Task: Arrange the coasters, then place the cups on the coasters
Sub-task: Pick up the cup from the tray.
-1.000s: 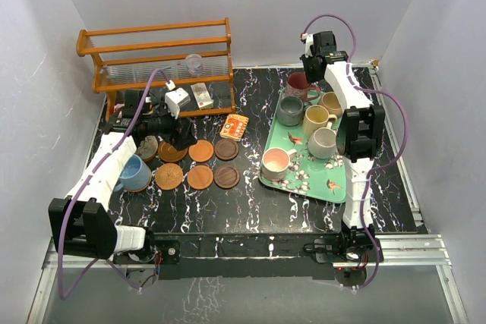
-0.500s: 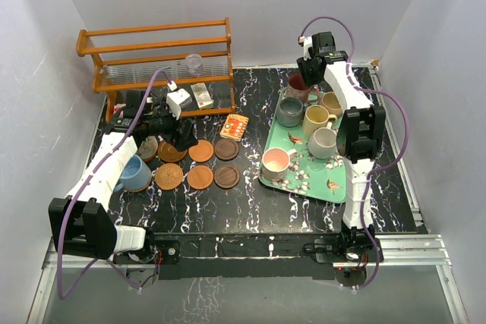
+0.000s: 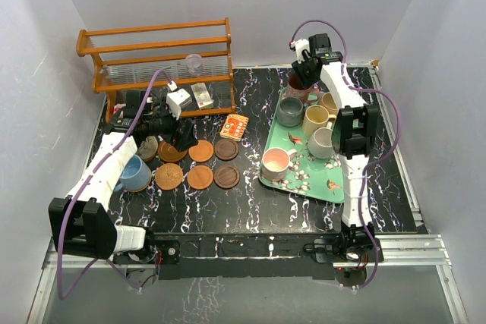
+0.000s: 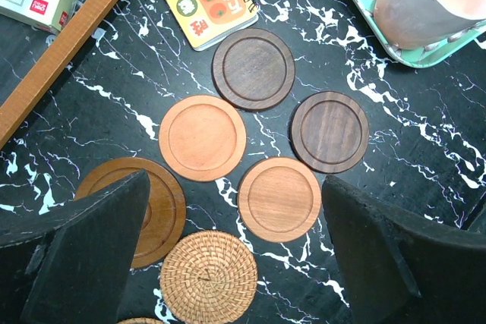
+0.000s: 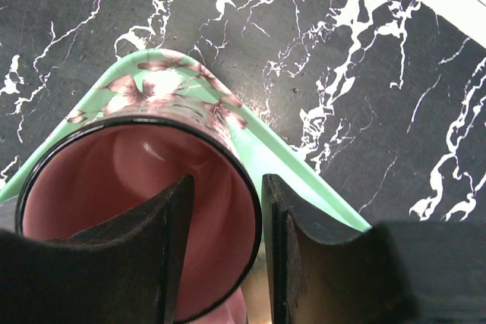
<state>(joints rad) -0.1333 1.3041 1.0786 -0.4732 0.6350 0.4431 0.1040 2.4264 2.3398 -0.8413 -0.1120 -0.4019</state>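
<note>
- You have the coasters lying in two rows on the left part of the worktop, near the wooden rack. Seven of them are bare, each close beside its neighbours; two are partly hidden under the left arm.
- The blue cup stands at the left end of the near row. A brown edge shows under it, so it seems to sit on an eighth coaster. I judge that this is the only cup already placed.
- Six cups are on the green tray at the right: the maroon cup, then grey, tan, yellow, off-white and pink. I cannot find a green cup in any view.
- Your left gripper hangs over the coasters with its jaws spread wide, and nothing is between them.
- Your right gripper is at the far corner of the tray, and its opening is narrow. One finger is inside the maroon cup and the other is outside, with the cup wall between them. The inner finger stands apart from the wall, so I judge the cup is not clamped yet.
- The arranging looks about finished, but the placing has hardly begun. Every cup on the tray must be carried over to a bare coaster.
</note>
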